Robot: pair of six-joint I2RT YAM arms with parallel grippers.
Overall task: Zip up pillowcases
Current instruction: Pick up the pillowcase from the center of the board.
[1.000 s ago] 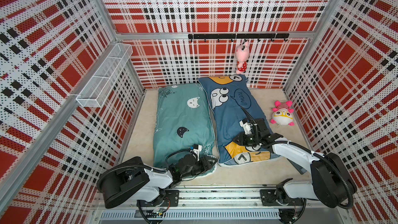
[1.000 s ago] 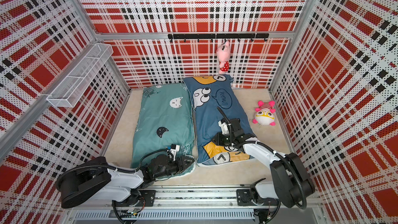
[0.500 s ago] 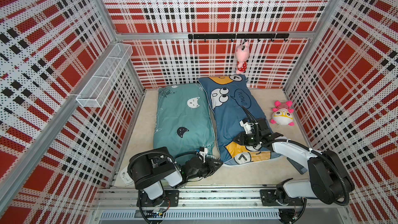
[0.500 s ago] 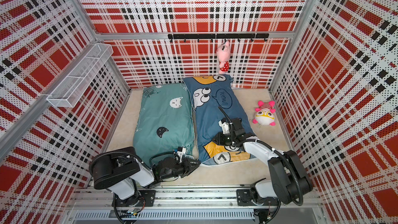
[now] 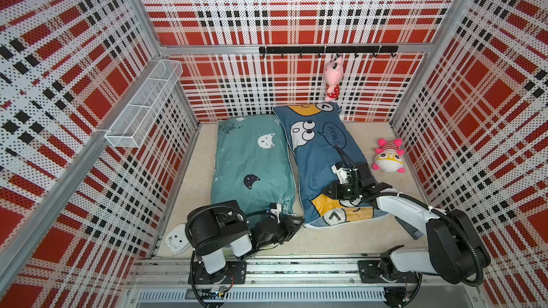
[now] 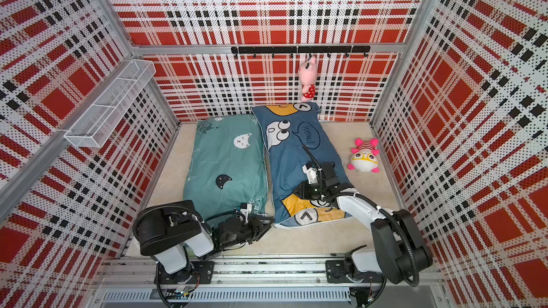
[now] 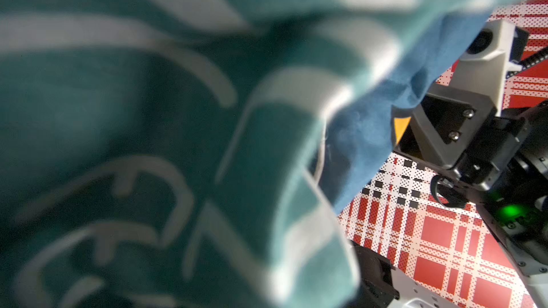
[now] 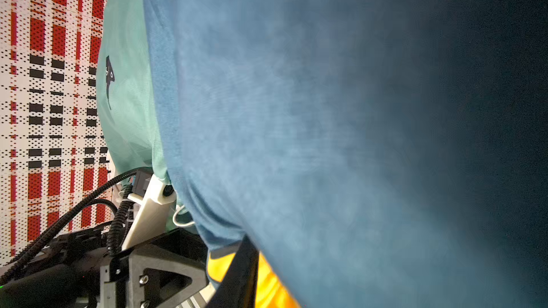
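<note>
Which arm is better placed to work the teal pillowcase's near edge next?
Likely left. The left hand sits at the near corner of the teal pillowcase; the right hand is down on the blue pillowcase.

Matt woven cloth covers the teal pillowcase (image 5: 252,167) and the blue pillowcase (image 5: 317,161); my right arm (image 5: 403,208) wears smooth, glossy white plastic; the base rail (image 5: 296,269) is dull bare metal.

The teal pillowcase (image 7: 118,114) and the blue pillowcase (image 8: 326,143) fill the wrist views as close blur, while in a top view the left gripper (image 5: 292,224) and the right gripper (image 5: 329,193) hide how their jaws stand.
</note>
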